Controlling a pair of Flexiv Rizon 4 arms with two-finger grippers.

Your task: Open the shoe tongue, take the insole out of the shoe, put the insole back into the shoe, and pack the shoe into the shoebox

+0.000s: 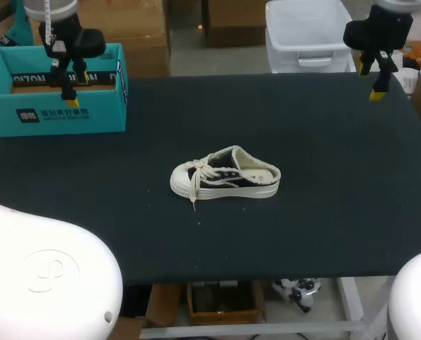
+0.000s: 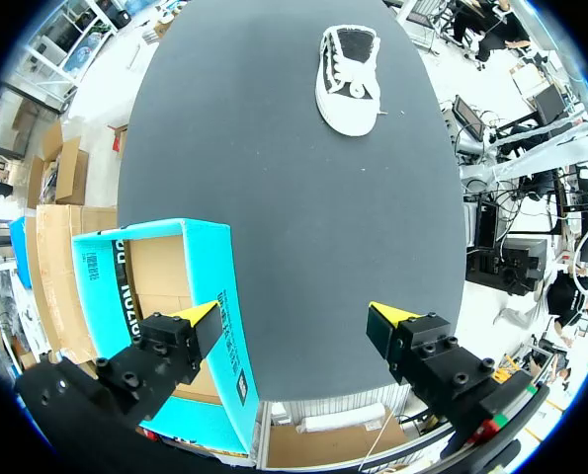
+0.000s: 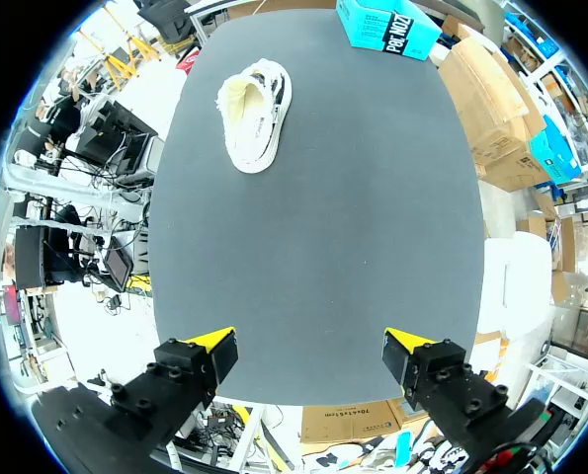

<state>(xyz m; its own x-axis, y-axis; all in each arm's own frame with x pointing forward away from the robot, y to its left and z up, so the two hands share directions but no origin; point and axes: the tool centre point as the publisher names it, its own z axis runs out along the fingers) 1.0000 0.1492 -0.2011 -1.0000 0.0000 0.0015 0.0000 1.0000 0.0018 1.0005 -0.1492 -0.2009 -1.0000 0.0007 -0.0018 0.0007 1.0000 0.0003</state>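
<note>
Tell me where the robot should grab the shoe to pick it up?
Probably from straight above, pinching the shoe across its two long sides at the low, open heel end. It stands flat on its sole with nothing beside it, so both sides are free, and the laces stay out of the way.

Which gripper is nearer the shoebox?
The left gripper, hanging at the teal shoebox's edge; the right gripper is at the table's opposite far corner.

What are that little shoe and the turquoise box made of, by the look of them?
Shoe: probably dark canvas upper, matte cream rubber sole, woven cotton-like laces. Box: seemingly cardboard, its outside printed turquoise, its inner walls turquoise with a black printed band.
</note>
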